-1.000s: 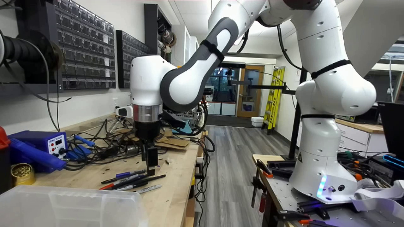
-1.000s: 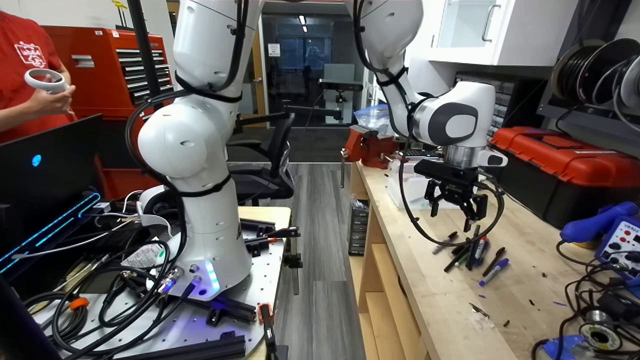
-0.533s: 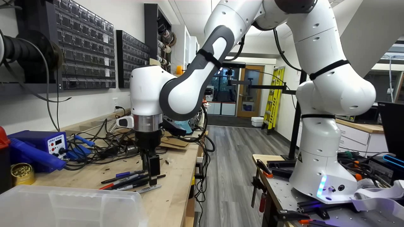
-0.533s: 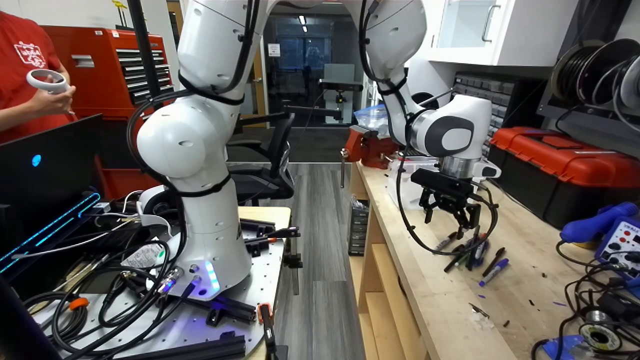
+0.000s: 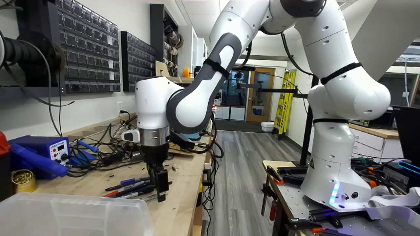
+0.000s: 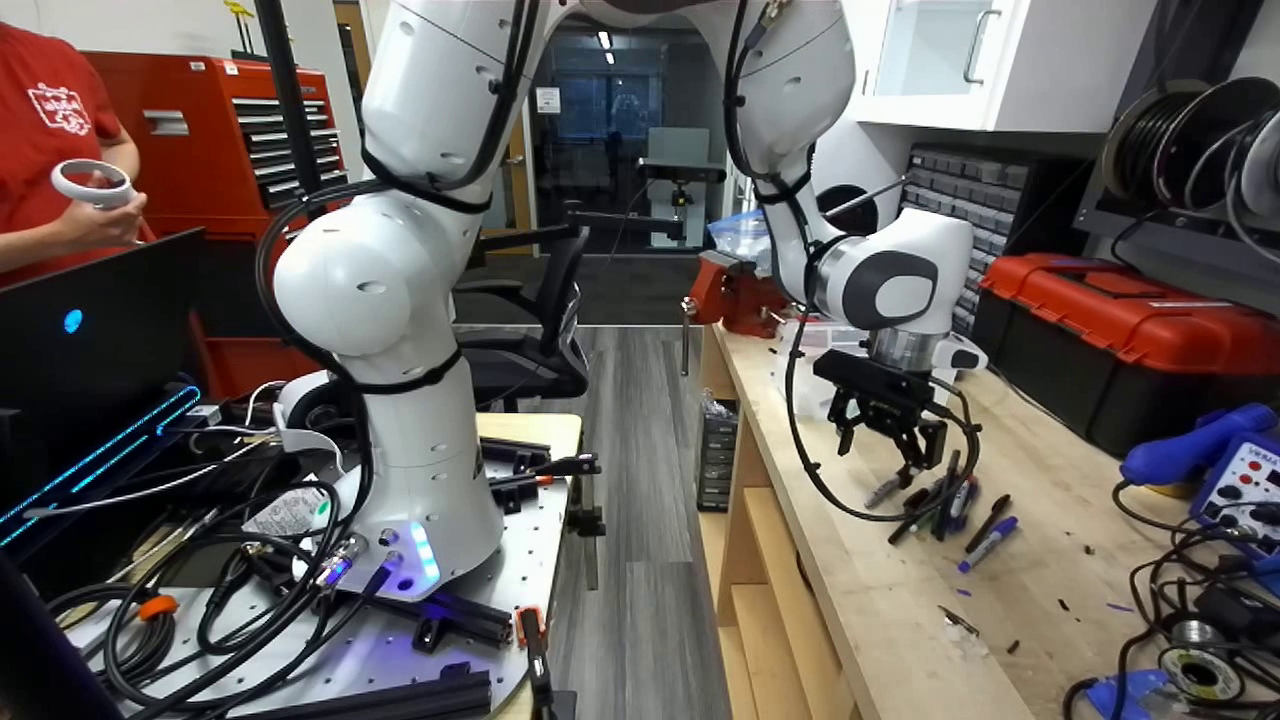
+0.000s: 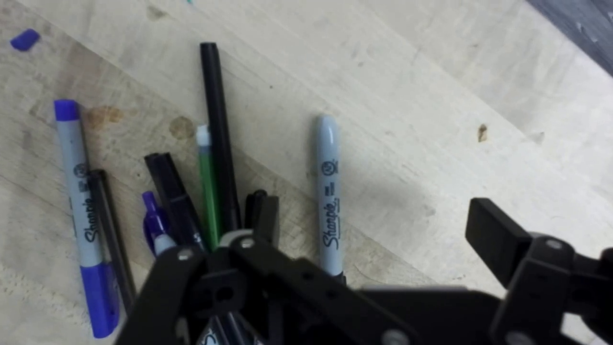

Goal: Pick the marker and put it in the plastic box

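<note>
A grey Sharpie marker [image 7: 328, 191] lies on the wooden workbench, apart from the other pens, between the finger lines in the wrist view. Its cap end is hidden behind the gripper. It also shows in both exterior views [image 5: 150, 197] [image 6: 882, 491], partly covered by the gripper in each. My gripper [image 7: 376, 218] is open and empty just above it, fingers pointing down; the left finger is closer to the marker than the right. In both exterior views the gripper [image 5: 159, 192] [image 6: 890, 450] hangs low over the pens. The translucent plastic box [image 5: 75, 213] stands on the bench, in front of the gripper [image 6: 812, 390] in the first exterior view.
A cluster of pens and markers [image 7: 210, 187] lies close beside the left finger, with a blue-capped Sharpie [image 7: 81, 191] farther left. A blue soldering device [image 5: 42, 154], tangled cables [image 5: 111, 154] and a red-lidded toolbox [image 6: 1130, 340] stand on the bench. The bench edge [image 7: 570, 38] is near.
My gripper has moved down and towards the plastic box and the bench's edge, from over the pen cluster to over the lone grey marker. The pens have not moved.
</note>
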You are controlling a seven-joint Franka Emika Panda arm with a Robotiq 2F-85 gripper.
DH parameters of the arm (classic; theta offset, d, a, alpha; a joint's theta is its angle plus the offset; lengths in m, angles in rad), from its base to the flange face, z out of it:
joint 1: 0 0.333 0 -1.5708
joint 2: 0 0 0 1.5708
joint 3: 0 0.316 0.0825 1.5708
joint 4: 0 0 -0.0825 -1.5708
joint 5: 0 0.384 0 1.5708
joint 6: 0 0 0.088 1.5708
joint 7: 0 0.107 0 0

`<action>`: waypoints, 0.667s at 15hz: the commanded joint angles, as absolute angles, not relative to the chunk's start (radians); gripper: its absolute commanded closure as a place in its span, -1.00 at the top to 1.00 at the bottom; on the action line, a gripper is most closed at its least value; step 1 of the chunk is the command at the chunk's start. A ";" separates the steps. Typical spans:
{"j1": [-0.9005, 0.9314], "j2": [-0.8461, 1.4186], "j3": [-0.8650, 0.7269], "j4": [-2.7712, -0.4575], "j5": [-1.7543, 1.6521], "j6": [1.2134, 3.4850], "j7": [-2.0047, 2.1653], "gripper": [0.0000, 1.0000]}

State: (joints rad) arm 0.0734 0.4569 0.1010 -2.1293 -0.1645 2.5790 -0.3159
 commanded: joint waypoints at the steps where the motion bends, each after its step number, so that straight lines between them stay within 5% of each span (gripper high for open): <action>1: 0.039 0.480 0.121 -2.130 -0.141 2.611 -0.346 1.00; 5: 0.023 0.494 0.125 -2.133 -0.127 2.620 -0.351 1.00; 6: 0.017 0.494 0.127 -2.135 -0.120 2.622 -0.354 0.50; 10: -0.012 0.493 0.143 -2.141 -0.088 2.637 -0.388 0.09</action>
